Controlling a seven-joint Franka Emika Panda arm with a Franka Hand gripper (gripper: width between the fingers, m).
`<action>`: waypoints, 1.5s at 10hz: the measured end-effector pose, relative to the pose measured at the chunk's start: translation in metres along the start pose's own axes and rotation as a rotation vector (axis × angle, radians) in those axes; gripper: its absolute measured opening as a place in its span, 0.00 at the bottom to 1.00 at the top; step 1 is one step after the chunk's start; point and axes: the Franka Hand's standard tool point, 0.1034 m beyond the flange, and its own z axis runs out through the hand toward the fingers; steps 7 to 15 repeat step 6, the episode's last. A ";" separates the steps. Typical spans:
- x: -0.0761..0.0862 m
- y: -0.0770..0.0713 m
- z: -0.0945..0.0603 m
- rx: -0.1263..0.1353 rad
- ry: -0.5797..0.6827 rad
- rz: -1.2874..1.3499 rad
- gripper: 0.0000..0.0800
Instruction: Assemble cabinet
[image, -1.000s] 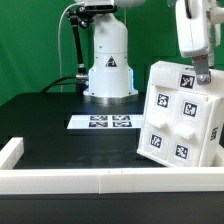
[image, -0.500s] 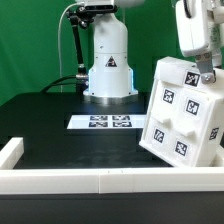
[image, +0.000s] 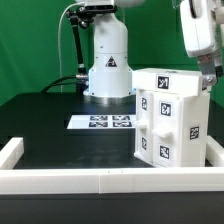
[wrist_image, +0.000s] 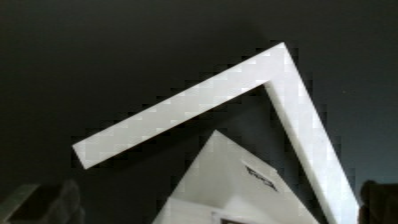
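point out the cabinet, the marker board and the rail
cabinet (image: 170, 118), exterior view, on its tagged front face
marker board (image: 108, 123), exterior view, on the middle of the sheet
rail (image: 90, 177), exterior view, on the front rail's top

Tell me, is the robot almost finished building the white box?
Looks close. Done: the cabinet stands upright on the table, with tagged panels across its front, beside the marker board. In hand: the end effector is at the cabinet's top corner; whether it grips can't be told. Left: letting go and backing away. I can't see if any part is still missing.
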 end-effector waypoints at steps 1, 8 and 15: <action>0.000 0.000 0.000 0.000 0.000 -0.002 1.00; 0.000 0.000 0.001 -0.001 0.001 -0.004 1.00; 0.000 0.000 0.001 -0.001 0.001 -0.004 1.00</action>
